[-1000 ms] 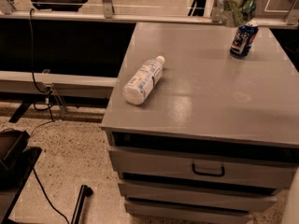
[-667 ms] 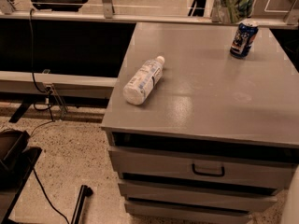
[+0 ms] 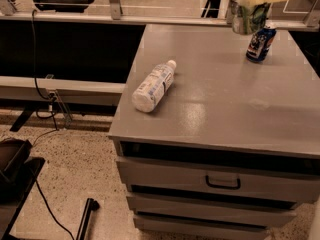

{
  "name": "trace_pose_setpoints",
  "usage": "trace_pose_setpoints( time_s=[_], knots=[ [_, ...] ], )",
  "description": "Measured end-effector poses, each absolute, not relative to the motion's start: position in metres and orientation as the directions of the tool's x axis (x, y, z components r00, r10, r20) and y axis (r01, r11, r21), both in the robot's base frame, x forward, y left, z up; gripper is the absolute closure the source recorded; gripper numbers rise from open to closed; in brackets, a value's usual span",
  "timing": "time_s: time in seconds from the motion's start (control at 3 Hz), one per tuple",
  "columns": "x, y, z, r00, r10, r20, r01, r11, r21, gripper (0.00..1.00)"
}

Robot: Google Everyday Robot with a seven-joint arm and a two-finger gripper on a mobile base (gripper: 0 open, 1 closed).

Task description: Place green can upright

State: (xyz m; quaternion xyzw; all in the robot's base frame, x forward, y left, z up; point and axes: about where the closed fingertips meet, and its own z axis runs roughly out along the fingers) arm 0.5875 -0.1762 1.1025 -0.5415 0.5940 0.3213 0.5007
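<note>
The green can (image 3: 248, 19) is shiny and wrinkled. It hangs roughly upright just above the far right part of the grey cabinet top (image 3: 215, 99). My gripper (image 3: 250, 4) comes in from the top right edge, blurred and yellowish, and is shut on the can's upper part. The can is just left of and above the dark-blue can (image 3: 260, 43), which stands upright on the top.
A white plastic bottle (image 3: 153, 86) lies on its side near the cabinet's left edge. The cabinet has drawers (image 3: 220, 181) at the front. A black bench and cables (image 3: 40, 84) are to the left, and a rail (image 3: 150, 20) runs behind.
The gripper and the green can have shifted slightly to the right and a little lower near the blue can. The bottle and the blue can have not moved.
</note>
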Motion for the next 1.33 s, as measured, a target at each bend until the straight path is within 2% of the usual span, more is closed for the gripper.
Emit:
trace_pose_setpoints(
  time_s=[0.67, 1.33],
  knots=[
    [0.593, -0.212, 1.069, 0.044, -0.086, -0.995, -0.966, 0.252, -0.065, 1.0],
    [0.581, -0.228, 1.029, 0.03, -0.036, -0.999, -0.969, 0.243, -0.038, 1.0]
  ],
)
